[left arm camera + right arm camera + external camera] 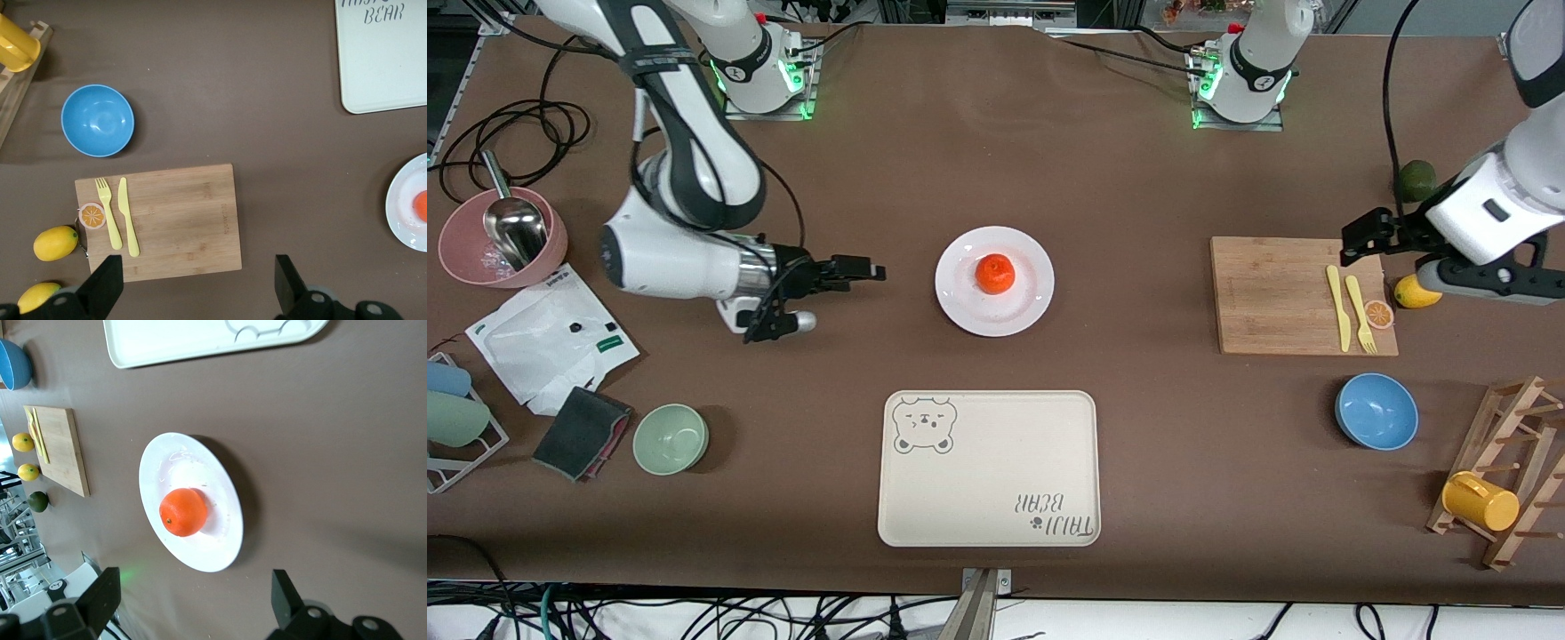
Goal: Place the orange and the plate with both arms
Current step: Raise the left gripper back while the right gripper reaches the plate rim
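The orange (994,273) sits on the white plate (960,302) at the middle of the table; the right wrist view shows both, the orange (183,512) near the plate's (213,553) middle. My right gripper (858,271) hovers open and empty over bare table beside the plate, toward the right arm's end, its black fingers (101,592) wide apart. At the left arm's end my left gripper (1359,240) hangs open and empty over the edge of the wooden cutting board (180,213). The plate (403,207) and a sliver of orange (421,205) show at that view's border.
A cream bear tray (989,467) lies nearer the camera than the plate. The cutting board (1272,298) carries a yellow knife, fork and orange slice, with a lemon (1416,292) beside it. A blue bowl (1376,411), green bowl (671,437), pink bowl (463,258) and mug rack (1507,462) stand around.
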You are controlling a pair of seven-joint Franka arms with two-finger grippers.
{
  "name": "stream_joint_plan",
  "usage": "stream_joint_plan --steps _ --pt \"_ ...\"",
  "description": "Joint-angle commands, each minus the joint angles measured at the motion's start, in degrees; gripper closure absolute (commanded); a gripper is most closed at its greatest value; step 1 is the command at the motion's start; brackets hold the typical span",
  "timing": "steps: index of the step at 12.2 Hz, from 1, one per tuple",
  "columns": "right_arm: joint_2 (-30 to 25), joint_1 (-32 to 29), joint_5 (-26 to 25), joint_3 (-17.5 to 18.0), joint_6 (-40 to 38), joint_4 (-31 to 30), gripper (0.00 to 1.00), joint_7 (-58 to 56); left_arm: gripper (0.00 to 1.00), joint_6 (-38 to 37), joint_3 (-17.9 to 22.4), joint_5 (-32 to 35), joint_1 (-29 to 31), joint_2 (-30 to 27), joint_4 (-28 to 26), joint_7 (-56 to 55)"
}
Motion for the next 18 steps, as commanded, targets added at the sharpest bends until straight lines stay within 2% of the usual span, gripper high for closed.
stream_joint_plan --steps 1,2,4,5,7,10,14,18 --pt "1.9 -0.5 6.4 4.5 9.6 -4.9 0.0 -8.0 0.0 7.5 2.2 -0.8 -3.6 -8.1 -11.5 1.1" --pt "3.0 -0.5 9.2 5.9 12.2 -5.8 0.0 -10.8 0.0 7.5 2.1 -0.1 -4.7 -7.9 -10.9 0.9" --pt "4.2 -0.5 11.4 6.5 13.8 -6.9 0.0 -15.0 0.0 7.0 1.0 2.0 -4.9 -7.4 -9.9 0.9" --pt "4.5 -0.5 12.2 7.0 15.4 -7.8 0.0 -16.2 0.0 4.9 1.0 2.0 -4.8 -7.1 -9.2 0.8" --pt "5.9 -0.5 13.4 7.4 16.2 -8.1 0.0 -19.1 0.0 -1.2 1.1 2.0 -4.3 -3.9 -4.1 0.7" --pt "9.0 -0.3 20.3 7.6 18.0 -8.1 0.0 -24.2 0.0 -2.5 1.1 2.0 -4.2 -2.5 -2.3 0.5" --pt "11.6 -0.1 21.3 10.4 22.5 -7.4 0.01 -24.5 0.0 -2.5 1.3 2.0 -4.1 -2.5 -2.3 0.5" --pt "12.5 0.5 21.3 10.5 22.8 -7.3 0.01 -24.5 0.0 -2.5 1.3 2.0 -4.1 -2.5 -2.3 -0.2"
